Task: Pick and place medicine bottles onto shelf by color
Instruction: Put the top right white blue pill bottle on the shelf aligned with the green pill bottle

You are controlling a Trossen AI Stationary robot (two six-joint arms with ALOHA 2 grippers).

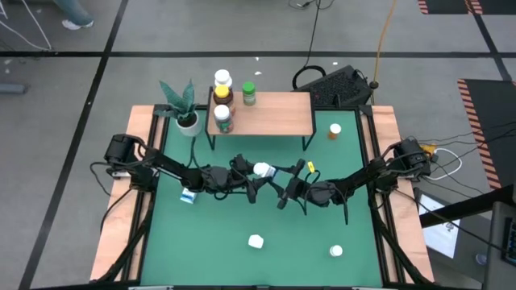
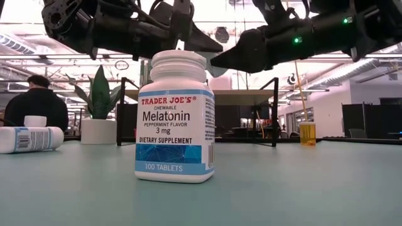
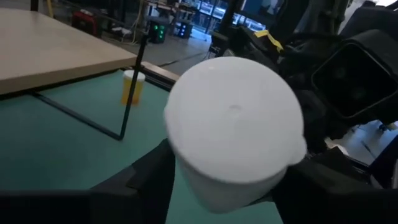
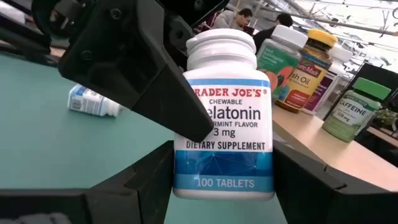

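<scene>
— What does the high view show?
— Both arms meet over the table (image 1: 210, 234) just in front of the shelf (image 1: 274, 113). The left gripper (image 1: 248, 172) and right gripper (image 1: 278, 176) face each other with the held bottle (image 1: 262, 169) between them. Four bottles crowd the shelf's left end: three in a row (image 1: 223, 97) and a green one (image 1: 249, 93) beside them.
— And off the shelf?
— An orange bottle (image 1: 334, 130) stands just right of the shelf. A lying bottle (image 1: 188, 196) rests in front of the shelf's left end. A standing bottle (image 1: 256, 240) and a white jar (image 1: 335, 251) sit well in front of the shelf.
— The low view?
— The standing bottle fills the middle, and both arms hang above it. The plant (image 2: 99, 100) is left of the shelf, with a person (image 2: 38, 103) in the room behind.
— The left wrist view?
— The left gripper is partly closed, its fingers (image 3: 143, 180) closing around the sides of the held bottle's white end, the shelf beyond.
— The right wrist view?
— The right gripper is also partly closed and clamps the held bottle low on its blue label, clear of the table. The left gripper reaches across the bottle's side, and the shelf's bottles stand behind.
</scene>
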